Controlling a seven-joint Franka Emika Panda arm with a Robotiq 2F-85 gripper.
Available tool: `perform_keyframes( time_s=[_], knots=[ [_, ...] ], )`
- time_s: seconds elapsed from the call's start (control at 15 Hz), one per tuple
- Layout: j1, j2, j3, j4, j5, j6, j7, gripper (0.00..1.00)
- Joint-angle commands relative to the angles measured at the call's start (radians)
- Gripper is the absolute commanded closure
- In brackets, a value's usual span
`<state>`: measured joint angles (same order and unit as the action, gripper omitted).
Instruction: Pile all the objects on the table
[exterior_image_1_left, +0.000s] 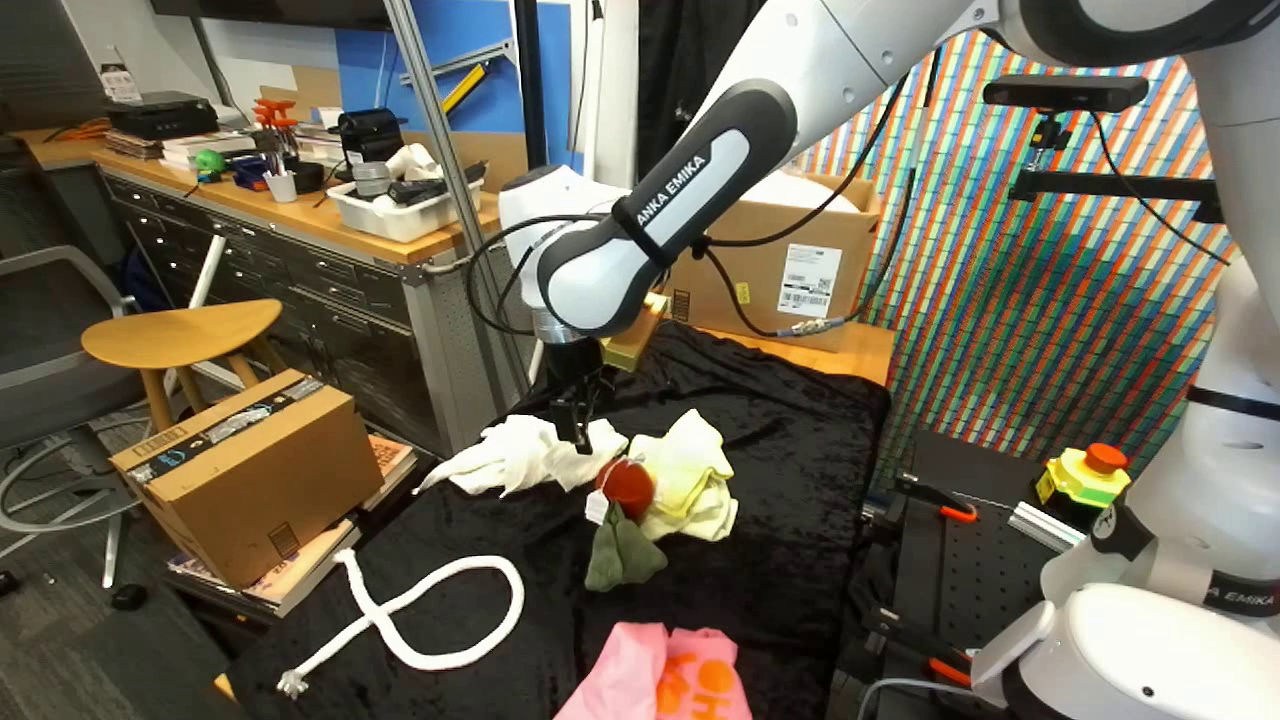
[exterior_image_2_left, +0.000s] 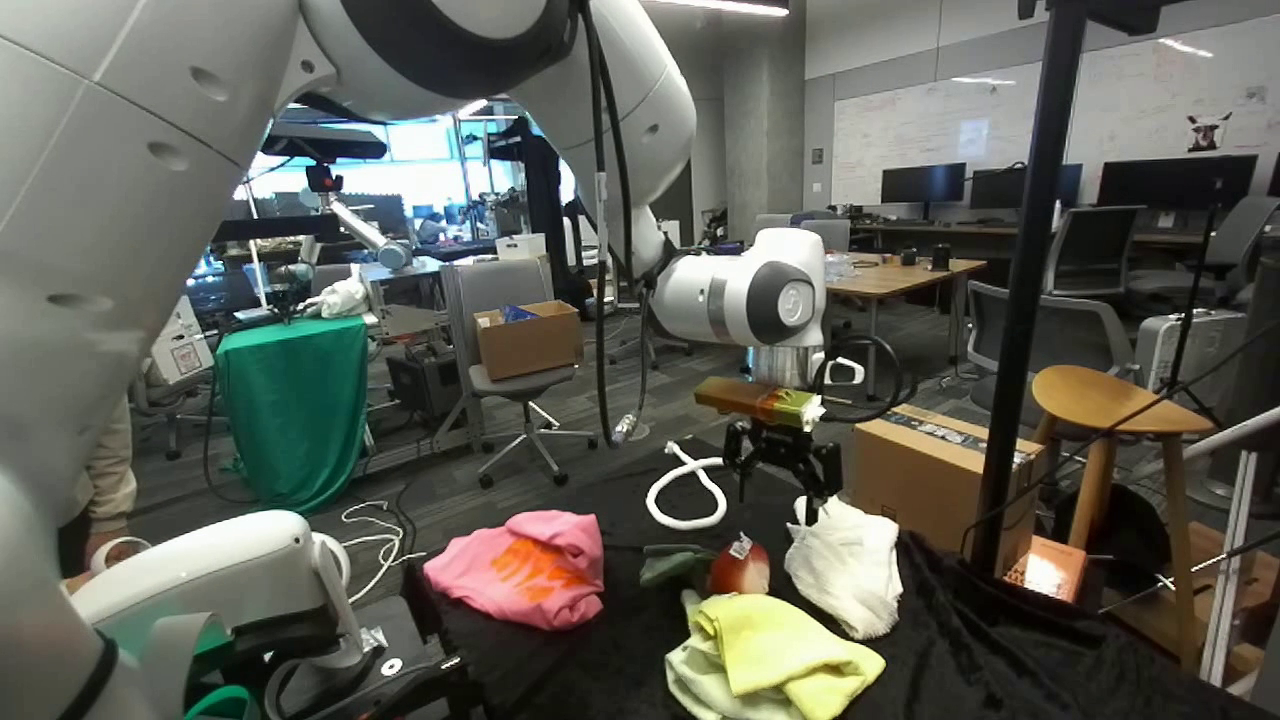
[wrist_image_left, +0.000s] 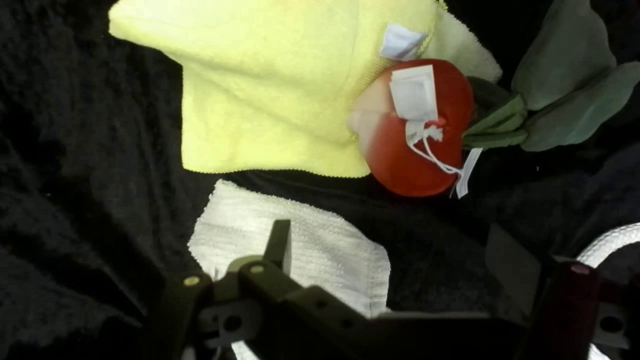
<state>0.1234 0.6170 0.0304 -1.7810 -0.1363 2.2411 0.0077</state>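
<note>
My gripper (wrist_image_left: 397, 260) stands open, its fingers wide apart with nothing between them. It hangs over the white cloth (exterior_image_2_left: 845, 570), which lies crumpled on the black-covered table (exterior_image_1_left: 790, 470); in the wrist view the left finger (wrist_image_left: 278, 245) overlaps that cloth. Beside it rests the folded yellow-green cloth (exterior_image_1_left: 690, 475). A red round item (wrist_image_left: 415, 165) with a white tag touches the yellow cloth's edge, and dark green leaves (exterior_image_1_left: 620, 550) extend from it. Apart from these, the pink cloth with orange lettering (exterior_image_2_left: 530, 570) lies at another part of the table, outside the wrist view.
A looped white rope (exterior_image_1_left: 450, 660) lies on the same black fabric. Cardboard boxes stand around the table, such as a box (exterior_image_1_left: 250, 470) near its side and a labelled box (exterior_image_1_left: 760, 270) at its end. A black post (exterior_image_2_left: 1025, 300) rises close to the table edge.
</note>
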Motion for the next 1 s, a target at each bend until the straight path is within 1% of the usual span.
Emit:
perform_keyframes(
  time_s=[0.0, 0.33, 0.6, 0.93],
  knots=[
    [0.011, 0.004, -0.01, 0.045, -0.025, -0.002, 0.013, 0.0],
    [0.031, 0.037, -0.004, 0.12, -0.026, 0.017, 0.024, 0.0],
    [0.074, 0.081, -0.019, 0.183, -0.055, 0.039, 0.072, 0.0],
    [0.118, 0.147, -0.047, 0.246, -0.103, 0.023, 0.144, 0.0]
  ],
)
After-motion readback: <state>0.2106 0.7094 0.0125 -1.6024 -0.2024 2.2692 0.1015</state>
